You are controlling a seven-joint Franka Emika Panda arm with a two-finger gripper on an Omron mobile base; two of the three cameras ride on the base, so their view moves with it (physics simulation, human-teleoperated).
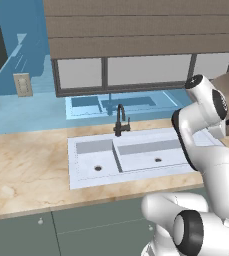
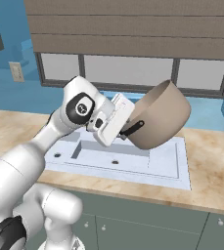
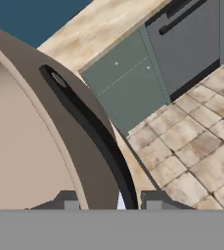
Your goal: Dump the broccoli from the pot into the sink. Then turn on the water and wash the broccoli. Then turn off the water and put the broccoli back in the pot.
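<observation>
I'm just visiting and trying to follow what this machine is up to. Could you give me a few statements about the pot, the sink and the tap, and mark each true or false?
1. The pot is lifted and tilted above the sink. True.
2. The gripper is shut on the pot at its black side handle. True.
3. Water is running from the faucet. False: no stream shows at its spout.
4. The pot stands on the counter left of the sink. False: that stretch is bare; the pot is held in the air.
5. The broccoli lies in a sink basin. False: no floret shows in either basin.
</observation>
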